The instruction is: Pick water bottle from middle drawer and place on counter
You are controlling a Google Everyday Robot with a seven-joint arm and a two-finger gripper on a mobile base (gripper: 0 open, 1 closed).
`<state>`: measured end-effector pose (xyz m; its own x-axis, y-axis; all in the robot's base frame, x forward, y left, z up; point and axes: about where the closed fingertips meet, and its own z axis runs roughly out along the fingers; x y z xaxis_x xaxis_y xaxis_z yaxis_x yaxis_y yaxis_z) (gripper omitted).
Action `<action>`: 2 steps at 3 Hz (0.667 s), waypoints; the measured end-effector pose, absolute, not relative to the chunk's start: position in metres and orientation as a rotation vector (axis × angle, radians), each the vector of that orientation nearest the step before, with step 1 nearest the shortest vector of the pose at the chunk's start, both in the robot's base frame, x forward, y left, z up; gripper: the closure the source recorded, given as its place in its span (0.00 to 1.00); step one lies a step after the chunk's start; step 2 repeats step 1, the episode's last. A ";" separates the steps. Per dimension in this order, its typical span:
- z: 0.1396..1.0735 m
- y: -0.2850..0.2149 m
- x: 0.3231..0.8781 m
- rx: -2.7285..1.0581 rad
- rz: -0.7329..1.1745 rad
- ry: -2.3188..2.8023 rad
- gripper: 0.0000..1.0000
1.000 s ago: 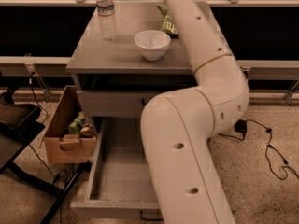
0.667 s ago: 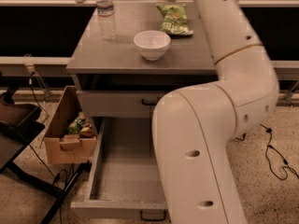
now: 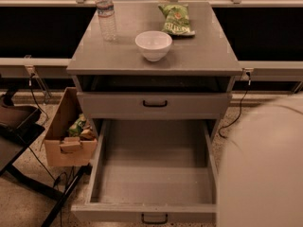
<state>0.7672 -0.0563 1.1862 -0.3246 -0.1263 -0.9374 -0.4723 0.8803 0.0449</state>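
Clear ribbed plastic water bottle (image 3: 106, 14) upright on the flat grey counter (image 3: 199, 51), back-left corner.
Camera view: wide grey middle drawer (image 3: 151, 174) open below; gripper out of frame, its grip cannot be told; white arm segment (image 3: 260, 169) lower right.

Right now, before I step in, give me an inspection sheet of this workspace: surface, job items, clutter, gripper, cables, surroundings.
Surface: grey counter, carrying three things.
Job's things: water bottle upright at the counter's back left corner; middle drawer pulled open, nothing seen inside.
Clutter: white bowl mid-counter; green snack bag lying flat behind it.
Gripper: not in view; only a blurred white arm section at lower right.
Cables: right cable hanging beside the cabinet; left cable by the wall.
Surroundings: cardboard box with items, left of the drawer; black stand beyond it.
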 end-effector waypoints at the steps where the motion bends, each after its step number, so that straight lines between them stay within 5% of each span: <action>1: 1.254 -0.083 0.728 -0.275 0.338 1.750 0.00; 2: 1.254 -0.083 0.728 -0.275 0.338 1.750 0.00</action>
